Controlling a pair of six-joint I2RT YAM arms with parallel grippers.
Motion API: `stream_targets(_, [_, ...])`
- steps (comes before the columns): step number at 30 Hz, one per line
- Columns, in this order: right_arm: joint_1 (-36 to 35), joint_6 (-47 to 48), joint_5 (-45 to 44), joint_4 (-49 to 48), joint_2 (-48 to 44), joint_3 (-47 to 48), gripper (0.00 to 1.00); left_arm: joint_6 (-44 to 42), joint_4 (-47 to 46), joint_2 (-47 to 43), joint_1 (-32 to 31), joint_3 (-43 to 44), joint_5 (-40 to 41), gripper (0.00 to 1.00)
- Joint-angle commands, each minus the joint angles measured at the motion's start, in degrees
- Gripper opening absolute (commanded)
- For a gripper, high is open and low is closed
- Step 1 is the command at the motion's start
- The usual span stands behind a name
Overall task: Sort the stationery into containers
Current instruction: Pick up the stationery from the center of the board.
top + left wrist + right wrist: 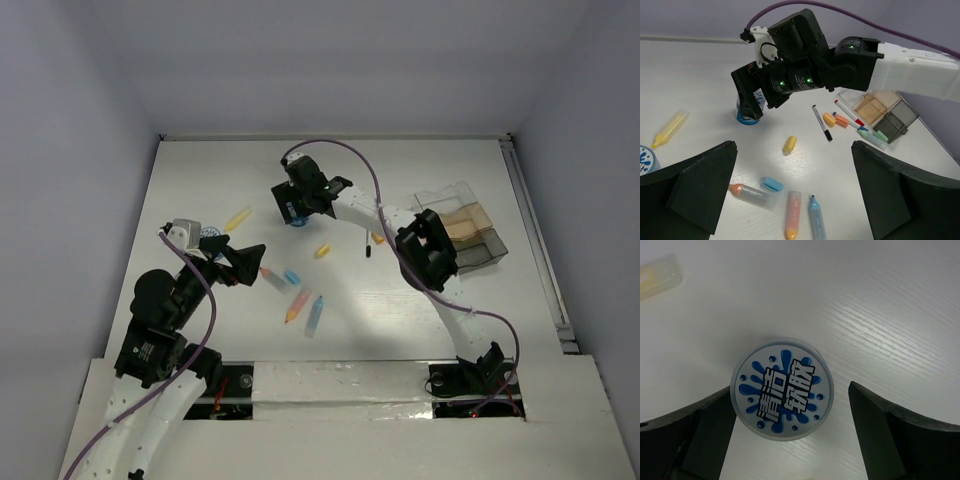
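Observation:
My right gripper (297, 210) hangs open over a round blue-and-white pot (782, 390) at the far middle of the table. Its left finger (710, 422) is at the pot's edge and its right finger (885, 430) stands apart. The pot also shows in the left wrist view (746, 116). My left gripper (795, 165) is open and empty above loose stationery: a yellow stub (789, 144), a blue stub (772, 184), a clear orange-tipped pen (752, 195), an orange pen (793, 215) and a light-blue pen (817, 217). The containers (472, 235) are grouped at the right.
A second pot (210, 236) and a yellow pen (238, 218) lie at the left. A black pen (822, 122), an orange stub (829, 119), a red-tipped pen (849, 113) and a green pen (872, 135) lie beside the containers (880, 112).

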State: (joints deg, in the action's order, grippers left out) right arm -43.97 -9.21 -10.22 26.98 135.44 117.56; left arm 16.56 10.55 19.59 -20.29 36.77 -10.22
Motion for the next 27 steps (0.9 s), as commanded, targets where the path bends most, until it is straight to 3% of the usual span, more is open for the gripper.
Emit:
stream_targets(1, [-0.4,1.7,-1.2,0.7,0.8,4.3,0.92,-0.2,-2.6,-0.6,-0.4,0.8,-0.1,0.99])
stream_targets(3, [-0.4,1.9,-1.6,-0.7,0.8,4.1,0.86,-0.2,-2.6,-0.4,-0.4,0.8,-0.2,0.99])
stream_targets(4, [-0.4,1.9,-1.6,-1.0,0.7,3.9,0.73,-0.3,-2.7,-0.3,-0.9,0.8,-0.2,0.99])
stream_targets(6, [-0.9,1.8,-1.5,-2.4,0.4,3.6,0.59,-0.3,-2.8,-0.3,-0.9,0.7,-0.5,0.99])
stream_targets(7, [-0.9,1.7,-1.6,-2.8,-0.2,3.2,0.38,-0.4,-2.9,-0.3,-0.9,0.7,-0.5,0.99])
stream_targets(8, [-0.9,1.4,-2.3,-3.2,-0.6,2.9,0.35,-0.4,-2.9,-0.3,-0.9,0.7,-0.4,0.99])
stream_targets(13, [-0.9,2.4,-9.9,-5.9,-7.3,-0.4,0.32,-0.4,-2.9,-0.1,-0.9,0.7,-0.2,0.99])
stream_targets(15, [1.0,2.9,-15.2,-8.7,-17.2,-7.1,0.30,-0.4,-2.9,-0.3,-0.9,0.6,-0.2,0.99])
stream_targets(16, [1.9,2.9,-15.2,-9.7,-17.2,-10.0,0.30,-0.4,-3.0,-0.3,-0.9,0.6,-0.2,0.99])
stream_targets(18, [4.6,1.4,-15.0,-12.3,-25.7,-19.1,0.30,-0.4,-3.0,-0.5,-0.9,0.4,-0.5,0.99])
stream_targets(21, [11.6,-1.2,-14.1,-12.6,-35.2,-29.4,0.29,-0.4,-3.0,-0.7,-0.9,0.4,-0.6,0.99])
stream_targets(27, [27.6,-4.4,-11.7,-12.0,-45.8,-41.3,0.30,-0.4,-3.3,-0.8,-1.4,0.3,-0.9,0.99])
